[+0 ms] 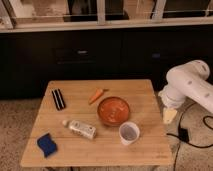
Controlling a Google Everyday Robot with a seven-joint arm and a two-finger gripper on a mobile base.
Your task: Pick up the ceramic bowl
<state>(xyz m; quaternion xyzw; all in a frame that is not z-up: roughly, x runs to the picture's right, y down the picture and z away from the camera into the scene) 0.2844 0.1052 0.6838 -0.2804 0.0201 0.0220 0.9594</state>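
Gripper (170,116): pale tip hanging off the bulky white robot arm (190,87), just off the right edge of the light wooden table (135,89), holding nothing. Spread or pressed together: can't tell. Round orange-red glazed ceramic bowl (113,110) sits upright right of table centre, well apart from the gripper. Small white cup (129,133) just beside the bowl, front-right. Orange carrot (96,95) near its back-left rim. White plastic bottle (81,129) lies on its side front-left. Blue sponge (47,144) at front-left corner, black rectangular block (58,99) at left.

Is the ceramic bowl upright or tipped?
Upright: the ceramic bowl sits rim up, inside showing. The tool hangs beside the table, away from the bowl.
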